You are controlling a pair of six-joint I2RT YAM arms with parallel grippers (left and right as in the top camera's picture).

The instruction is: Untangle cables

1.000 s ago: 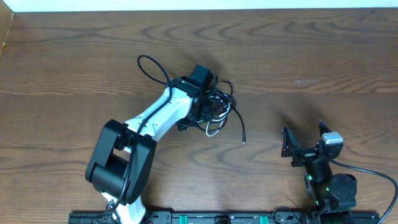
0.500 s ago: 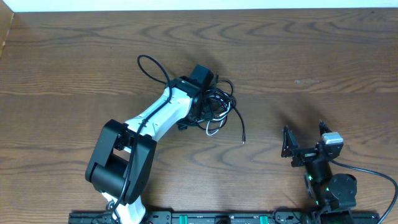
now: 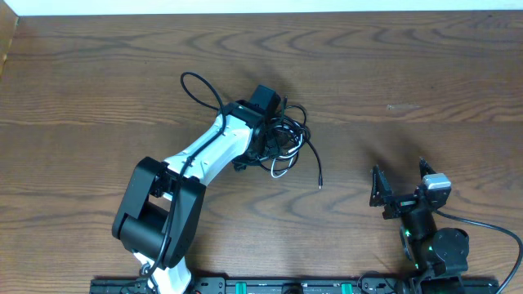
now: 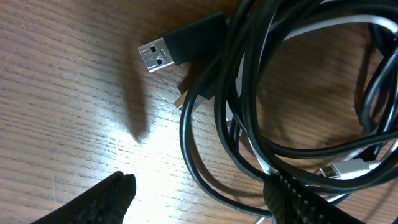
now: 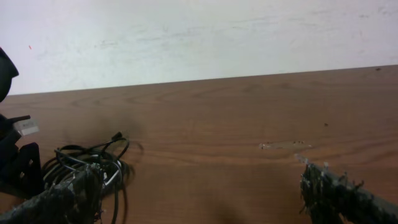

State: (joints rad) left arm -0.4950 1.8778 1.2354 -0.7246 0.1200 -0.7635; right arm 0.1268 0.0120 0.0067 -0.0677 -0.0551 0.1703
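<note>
- Nearest the base, the right gripper (image 3: 400, 183) hangs well above bare wood with its jaws spread as wide as they go and nothing between them. It sits well apart from the work and has not moved in the last second.
- Further in, the left gripper (image 4: 199, 185) hovers at the near edge of the cables (image 3: 286, 135), fingers partly spread. A few black strands lie between and under them, but we see no squeeze on any cord, so we judge it empty.
- Nothing has shifted over the last second, neither the arms nor the cords. We read this as a pause before a grasp, with the untangling hardly begun.
- The bundle lies at mid-table, just right of the left wrist. The black loops wind over one another, and a white cable (image 4: 348, 168) threads through beneath.
- A USB plug (image 4: 158, 55) pokes out at the bundle's edge, clear of the strands and an easy end to pull.
- One loose black tail (image 3: 315, 167) trails toward the right arm.
- Farthest off, the left arm's own cable arcs out above the table (image 3: 98, 98). The crossing strands are what would resist a pull.
</note>
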